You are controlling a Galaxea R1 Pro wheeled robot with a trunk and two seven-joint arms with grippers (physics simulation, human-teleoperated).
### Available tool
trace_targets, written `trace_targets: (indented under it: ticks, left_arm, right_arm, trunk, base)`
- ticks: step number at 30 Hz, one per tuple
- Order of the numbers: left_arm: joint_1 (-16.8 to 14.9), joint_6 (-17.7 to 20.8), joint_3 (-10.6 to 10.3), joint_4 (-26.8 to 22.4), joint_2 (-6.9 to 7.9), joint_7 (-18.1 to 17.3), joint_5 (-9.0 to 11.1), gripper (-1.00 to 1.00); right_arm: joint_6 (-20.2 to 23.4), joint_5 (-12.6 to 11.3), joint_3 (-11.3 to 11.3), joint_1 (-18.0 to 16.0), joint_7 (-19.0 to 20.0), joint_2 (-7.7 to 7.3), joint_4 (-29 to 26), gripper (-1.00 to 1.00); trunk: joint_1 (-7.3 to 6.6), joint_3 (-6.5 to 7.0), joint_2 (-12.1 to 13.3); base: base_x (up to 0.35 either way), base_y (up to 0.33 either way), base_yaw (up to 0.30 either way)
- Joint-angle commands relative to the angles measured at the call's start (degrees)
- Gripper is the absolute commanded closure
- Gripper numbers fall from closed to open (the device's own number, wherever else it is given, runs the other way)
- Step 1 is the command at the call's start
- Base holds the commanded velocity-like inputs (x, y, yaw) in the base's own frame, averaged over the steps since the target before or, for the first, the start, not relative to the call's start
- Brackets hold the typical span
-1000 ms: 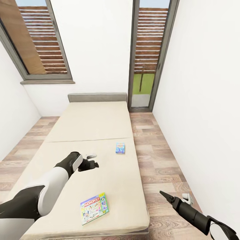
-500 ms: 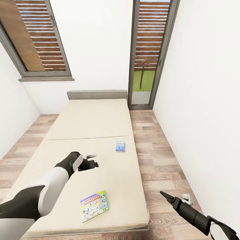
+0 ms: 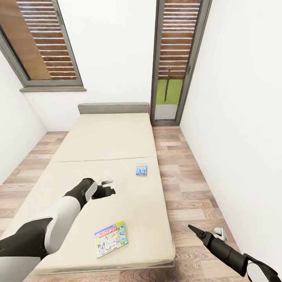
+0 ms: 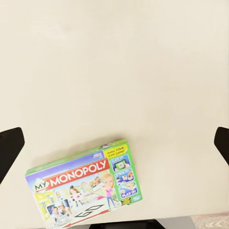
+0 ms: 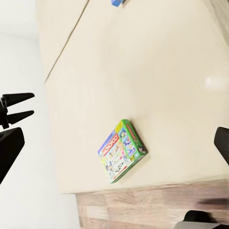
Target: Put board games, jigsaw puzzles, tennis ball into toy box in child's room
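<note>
Nearby, slatted windows (image 3: 47,43) behind bed (image 3: 105,145).

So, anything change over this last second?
Only the view: the whole scene slid slightly up-frame, so the camera moved. The Monopoly box and small blue box lie where they did on the bed. Left pincer hovers open as before; right pincer unchanged, beside the bed.

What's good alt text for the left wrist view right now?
A flat, green-edged rectangular "My Monopoly" board game box lies at a slight tilt on the plain beige mattress of the bed. The dark fingertips of the left hand show at both sides, spread wide apart and clear of the box.
</note>
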Motion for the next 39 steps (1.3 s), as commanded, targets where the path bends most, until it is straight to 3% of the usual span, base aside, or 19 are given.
trace_targets:
  ticks: [1, 39]
  left_arm:
    - [0.0, 0.2, 0.2, -0.1, -0.02, 0.0, 0.1, -1.0]
    - [0.0, -2.2, -0.1, -0.5, 0.12, 0.0, 0.1, -1.0]
  right_arm:
    - [0.5, -0.3, -0.1, 0.0, 0.0, 0.0, 0.0, -1.0]
    - [0.5, -0.4, -0.3, 0.0, 0.0, -0.1, 0.9, -1.0]
  trunk:
    - [0.03, -0.19, -0.1]
    - [0.03, -3.74, -0.1]
  base:
    - [0.0, 0.0, 0.0]
    - [0.0, 0.0, 0.0]
